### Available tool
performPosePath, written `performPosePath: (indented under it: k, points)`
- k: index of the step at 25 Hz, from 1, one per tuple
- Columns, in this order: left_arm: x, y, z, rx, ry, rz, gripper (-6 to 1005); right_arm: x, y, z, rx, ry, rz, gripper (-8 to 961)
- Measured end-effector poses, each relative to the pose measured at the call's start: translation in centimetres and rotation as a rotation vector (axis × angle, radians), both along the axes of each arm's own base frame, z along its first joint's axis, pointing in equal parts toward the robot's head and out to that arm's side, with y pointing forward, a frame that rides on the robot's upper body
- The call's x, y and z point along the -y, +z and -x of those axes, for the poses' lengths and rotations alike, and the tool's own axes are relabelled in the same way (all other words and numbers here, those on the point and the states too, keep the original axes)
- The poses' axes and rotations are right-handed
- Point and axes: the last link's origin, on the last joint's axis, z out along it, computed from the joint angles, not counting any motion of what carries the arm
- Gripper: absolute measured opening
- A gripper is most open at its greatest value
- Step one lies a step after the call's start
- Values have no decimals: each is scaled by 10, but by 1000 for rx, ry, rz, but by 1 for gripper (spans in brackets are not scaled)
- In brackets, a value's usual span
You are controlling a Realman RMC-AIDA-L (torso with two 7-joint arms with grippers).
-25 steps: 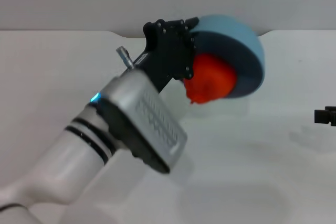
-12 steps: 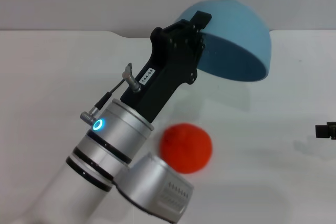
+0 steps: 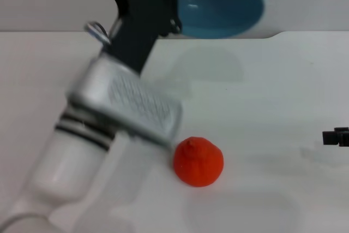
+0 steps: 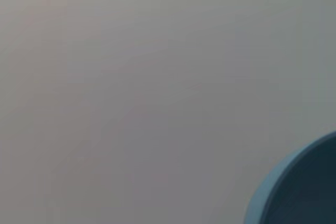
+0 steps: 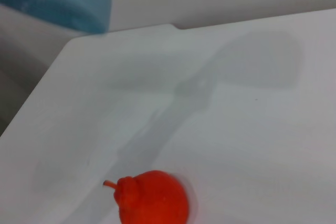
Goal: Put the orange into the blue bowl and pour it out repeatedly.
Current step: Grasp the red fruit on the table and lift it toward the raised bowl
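Small bright red-orange mandarin-like orange [image 3: 198,161] with bumpy knob on top, lying on the white table, knob pointing up and slightly tilted, near the front middle. Round light-blue glossy bowl [image 3: 221,3] raised high in the air well behind the fruit, tipped so its empty inside faces forward and down. The two well apart.

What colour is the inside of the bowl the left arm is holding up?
Light blue, plain and glossy, no pattern. The blue bowl shows it best in the head view.
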Motion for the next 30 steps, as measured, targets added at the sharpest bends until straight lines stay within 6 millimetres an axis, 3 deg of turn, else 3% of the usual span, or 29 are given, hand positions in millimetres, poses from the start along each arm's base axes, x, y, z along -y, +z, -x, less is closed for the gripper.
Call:
performPosePath:
  k: [4, 9, 13, 15, 19, 23, 26, 30]
  points:
    - [-30, 20, -2, 111, 188, 227, -1, -4, -4, 6, 10, 29, 21, 500]
    - [-60, 41, 1, 324, 360, 749, -1, -10, -7, 14, 17, 63, 33, 499]
    - [-80, 59, 16, 482, 578, 1096, -1, -14, -10, 19, 34, 98, 47, 499]
    - [-87, 67, 25, 546, 670, 1177, 0, -16, -11, 22, 46, 129, 51, 499]
    - [-92, 91, 56, 646, 880, 1213, 0, -22, -13, 28, 57, 181, 51, 499]
    - [-80, 110, 80, 626, 1031, 1163, 0, -29, -21, 38, 81, 284, 72, 499]
    - [-65, 115, 101, 590, 1207, 1114, -1, -40, -40, 54, 97, 389, 105, 499]
    - [-57, 118, 114, 576, 1297, 1078, 0, -48, -59, 68, 77, 484, 133, 499]
